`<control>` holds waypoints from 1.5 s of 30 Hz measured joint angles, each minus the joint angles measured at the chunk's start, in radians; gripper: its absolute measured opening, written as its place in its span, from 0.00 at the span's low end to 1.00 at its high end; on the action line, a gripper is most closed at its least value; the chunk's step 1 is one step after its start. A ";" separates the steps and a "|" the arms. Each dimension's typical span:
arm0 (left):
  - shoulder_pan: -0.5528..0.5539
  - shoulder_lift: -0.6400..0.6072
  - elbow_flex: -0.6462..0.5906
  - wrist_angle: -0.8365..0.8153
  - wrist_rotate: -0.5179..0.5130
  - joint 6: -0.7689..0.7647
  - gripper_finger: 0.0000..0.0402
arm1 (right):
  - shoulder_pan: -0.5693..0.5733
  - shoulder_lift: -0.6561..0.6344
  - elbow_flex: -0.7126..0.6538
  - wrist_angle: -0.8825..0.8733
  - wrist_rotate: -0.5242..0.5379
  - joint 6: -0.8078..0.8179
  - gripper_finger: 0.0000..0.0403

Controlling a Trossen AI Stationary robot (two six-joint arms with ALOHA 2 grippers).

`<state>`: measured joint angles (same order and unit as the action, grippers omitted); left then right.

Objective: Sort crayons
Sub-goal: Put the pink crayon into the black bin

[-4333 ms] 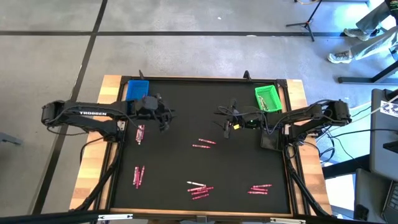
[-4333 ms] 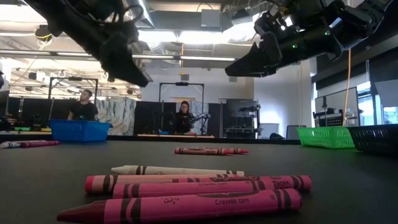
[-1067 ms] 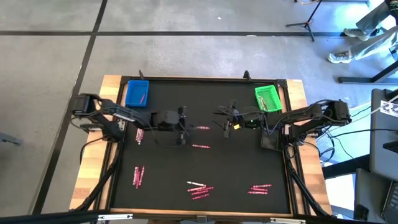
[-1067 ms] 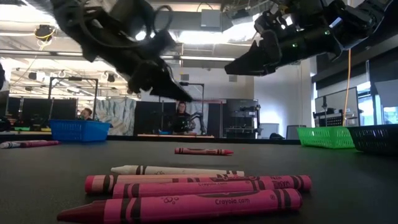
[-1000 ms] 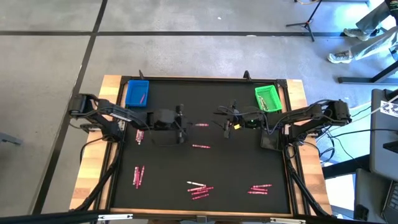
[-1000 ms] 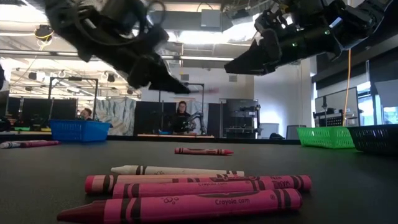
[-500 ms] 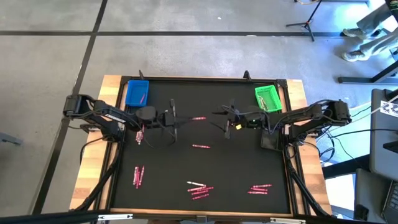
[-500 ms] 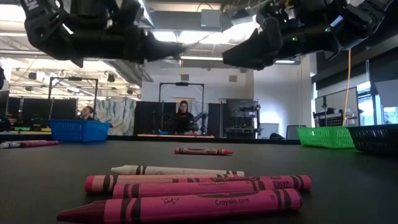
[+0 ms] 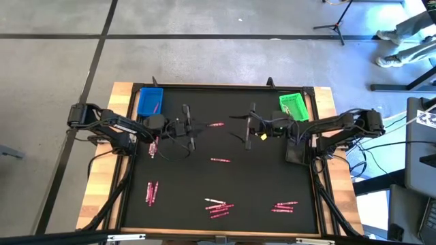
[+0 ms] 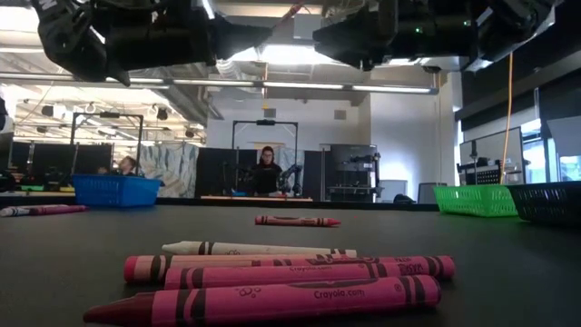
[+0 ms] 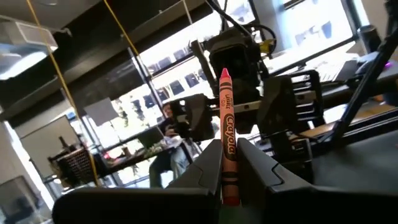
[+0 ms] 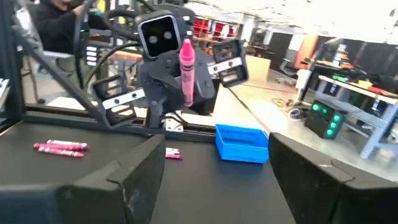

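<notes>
Black desk (image 9: 259,184) with both arms up over its far half, facing each other. Left gripper (image 9: 191,127) has its jaws clamped on one pink crayon (image 9: 216,125), sticking out toward the right gripper (image 9: 246,127), whose jaws are spread wide with nothing in them. Three trays: blue (image 9: 150,101), green and black. Loose crayons (image 9: 219,207) lie in four little bunches on the desk, plus a single one.

A blue tray (image 9: 150,101) sits at the black table's (image 9: 225,177) far left corner, a green tray (image 9: 293,107) at its far right corner.
</notes>
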<state>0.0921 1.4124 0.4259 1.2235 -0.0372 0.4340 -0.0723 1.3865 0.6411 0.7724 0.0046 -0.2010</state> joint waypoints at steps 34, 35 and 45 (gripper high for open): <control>-0.039 0.030 0.015 -0.006 0.068 -0.064 0.05 | 0.013 0.195 0.069 0.276 -0.209 0.040 0.47; -0.036 0.030 0.020 -0.013 0.067 -0.066 0.05 | 0.018 0.211 0.082 0.276 -0.210 0.034 0.47; -0.036 0.030 0.027 -0.045 0.052 -0.083 0.05 | 0.040 0.249 0.135 0.272 -0.207 -0.040 0.31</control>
<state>0.0559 1.4425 0.4526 1.1786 0.0148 0.3513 -0.0319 1.6352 0.7761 1.0448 -0.2020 -0.2413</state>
